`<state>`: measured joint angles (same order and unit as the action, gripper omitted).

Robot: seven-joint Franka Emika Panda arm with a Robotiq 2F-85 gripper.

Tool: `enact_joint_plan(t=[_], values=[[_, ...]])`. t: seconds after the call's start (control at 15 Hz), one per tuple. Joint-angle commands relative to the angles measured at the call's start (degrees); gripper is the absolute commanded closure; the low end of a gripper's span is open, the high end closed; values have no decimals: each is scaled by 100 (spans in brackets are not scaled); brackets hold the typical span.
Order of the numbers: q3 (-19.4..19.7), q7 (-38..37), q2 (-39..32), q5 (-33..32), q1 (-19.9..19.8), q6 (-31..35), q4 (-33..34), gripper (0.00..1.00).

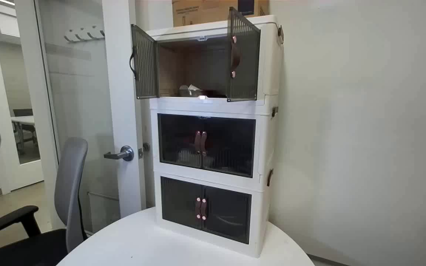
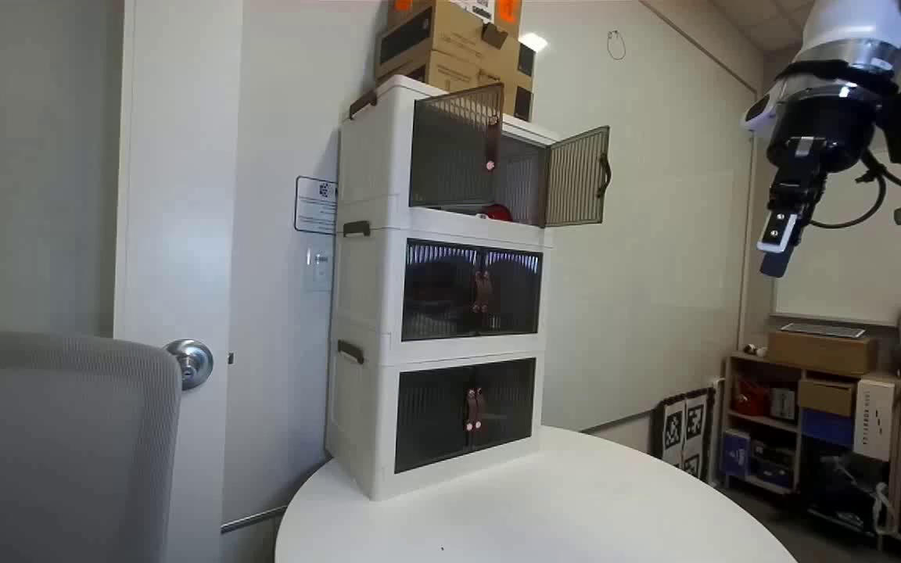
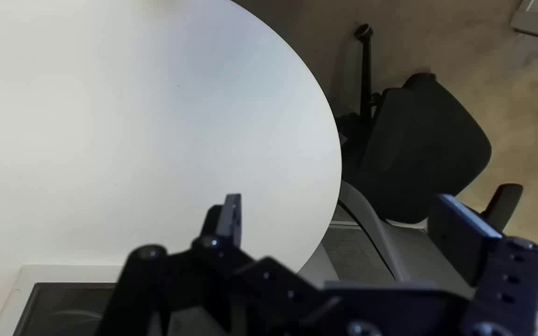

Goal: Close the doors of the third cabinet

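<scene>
Doors [image 1: 248,70] of the third cabinet [image 1: 270,66], high above the table [image 1: 135,247], are swung outward; a red object [image 2: 500,212] inside (shape unclear) is partly hidden. The gripper [image 3: 349,217] is seen blurred, its jaws spread.

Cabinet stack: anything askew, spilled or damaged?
No spill or damage shows. One mismatch: both doors of the top cabinet stand swung open, while the middle pair and lowest pair are shut. Probably no fault, since closing the open pair is the task.
</scene>
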<state>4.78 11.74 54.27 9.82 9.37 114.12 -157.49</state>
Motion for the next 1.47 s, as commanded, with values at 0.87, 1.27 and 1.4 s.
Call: enact_joint_plan(t=[0.87,1.27,1.4], values=[[-2847,-2334,-886,-914,-477,2981,547,0],[-4648,-4325,-1235,-2411,-2257,3323,1328,0],[-5025,-4610,-1329,-2752,-2914,3202,1713,0]])
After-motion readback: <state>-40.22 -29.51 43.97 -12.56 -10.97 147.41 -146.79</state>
